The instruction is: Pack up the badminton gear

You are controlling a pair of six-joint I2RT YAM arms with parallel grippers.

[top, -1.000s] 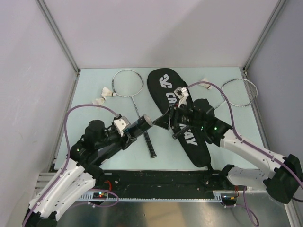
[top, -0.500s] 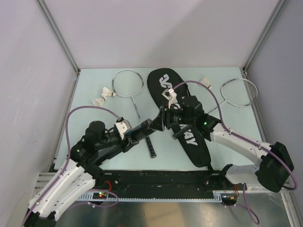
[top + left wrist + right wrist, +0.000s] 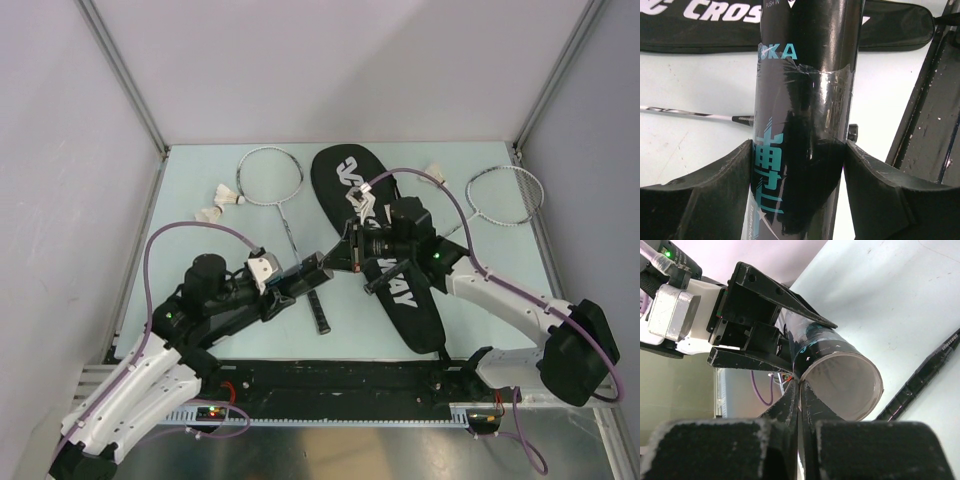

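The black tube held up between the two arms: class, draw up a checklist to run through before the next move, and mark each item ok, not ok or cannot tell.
1. Left gripper clamped on the black tube: ok, it presses both sides.
2. Tube's end uncapped: ok, the open mouth faces the right wrist camera.
3. Right gripper holding the rim: cannot tell; it is shut right at the rim.
4. Shuttlecocks inside the tube: not ok; three lie on the table.
5. Bag open: cannot tell.
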